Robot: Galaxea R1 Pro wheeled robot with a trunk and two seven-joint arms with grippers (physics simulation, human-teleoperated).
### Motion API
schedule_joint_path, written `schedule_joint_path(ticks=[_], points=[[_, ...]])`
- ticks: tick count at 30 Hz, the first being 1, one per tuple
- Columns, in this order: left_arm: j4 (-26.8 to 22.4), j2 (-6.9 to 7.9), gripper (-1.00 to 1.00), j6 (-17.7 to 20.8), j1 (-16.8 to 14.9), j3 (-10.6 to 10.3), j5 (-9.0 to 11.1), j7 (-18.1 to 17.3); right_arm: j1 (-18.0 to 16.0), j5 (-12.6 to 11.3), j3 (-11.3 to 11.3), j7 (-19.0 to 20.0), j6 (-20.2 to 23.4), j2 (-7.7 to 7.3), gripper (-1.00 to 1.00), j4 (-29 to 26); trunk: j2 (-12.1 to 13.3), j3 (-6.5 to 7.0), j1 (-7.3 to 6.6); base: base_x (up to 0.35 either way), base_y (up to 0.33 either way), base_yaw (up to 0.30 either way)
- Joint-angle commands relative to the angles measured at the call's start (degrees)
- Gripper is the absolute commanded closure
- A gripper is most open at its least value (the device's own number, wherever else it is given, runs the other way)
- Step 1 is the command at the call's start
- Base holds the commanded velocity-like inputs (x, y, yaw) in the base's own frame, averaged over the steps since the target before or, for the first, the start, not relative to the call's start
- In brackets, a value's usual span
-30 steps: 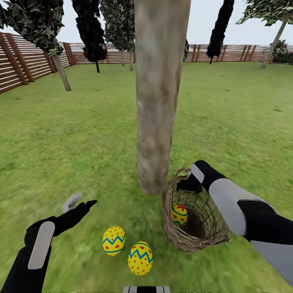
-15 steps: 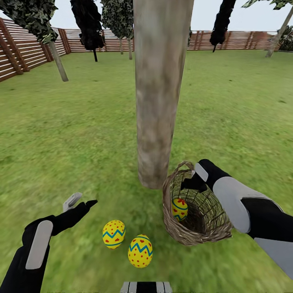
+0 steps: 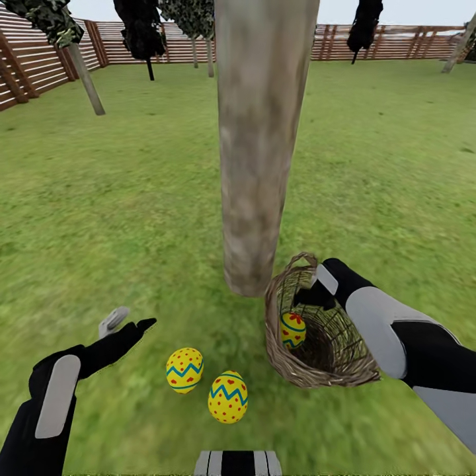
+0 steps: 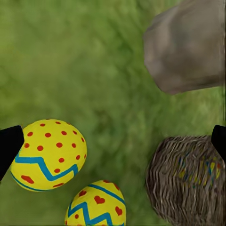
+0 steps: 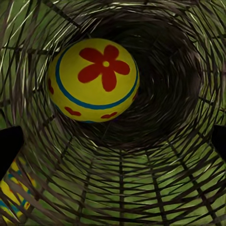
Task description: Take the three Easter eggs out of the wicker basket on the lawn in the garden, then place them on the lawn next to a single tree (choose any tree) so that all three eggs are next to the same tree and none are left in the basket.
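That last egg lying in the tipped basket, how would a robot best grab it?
Probably across its rounded middle, reaching in through the basket's open mouth, which is the only clear way in. The egg lies against the lower wall with its flower end facing the opening, so jaws set either side of its widest part should hold. The free left gripper is open, while the right gripper is at the rim.

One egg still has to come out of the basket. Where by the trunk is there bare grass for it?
Bare grass lies left of the trunk, beyond the two eggs. It is crowded on the right, where the basket sits against the trunk's base.
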Motion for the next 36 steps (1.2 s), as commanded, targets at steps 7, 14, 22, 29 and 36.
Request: schedule_joint_path(ticks=[7,14,22,29,36], points=[[-4.77,1.27,-1.0,1.63,-4.39,-0.16,0.62,5.1,0.02,-0.81,-0.07,-0.54,-4.02,0.38,-1.0,-0.04,-0.11,-1.6,0.17,0.0,0.0,0.0],[12.34,4.54,-1.0,4.87,-26.82,-0.44,1.22,19.3,0.02,-0.76,-0.06,-0.54,-4.3,0.64,-1.0,0.02,-0.21,-3.15,0.35,0.0,0.0,0.0],[43.95,11.44,-1.0,5.02,-56.25,-3.24,1.32,19.87,0.02,-1.0,-0.1,-0.46,-5.61,0.65,-1.0,-0.02,-0.31,-4.92,0.55,0.0,0.0,0.0],[46.19,12.62,-1.0,4.83,-57.63,-6.96,1.25,19.4,0.1,-1.1,-0.09,0.78,-8.14,0.66,-1.0,-0.34,-0.31,-4.92,0.55,0.0,0.0,0.0],[46.39,12.36,-1.0,4.61,-57.68,-7.19,1.0,19.49,0.28,-0.8,-0.05,3.33,-11.6,0.65,-1.0,-0.2,-0.31,-4.92,0.55,0.0,0.0,0.0]])
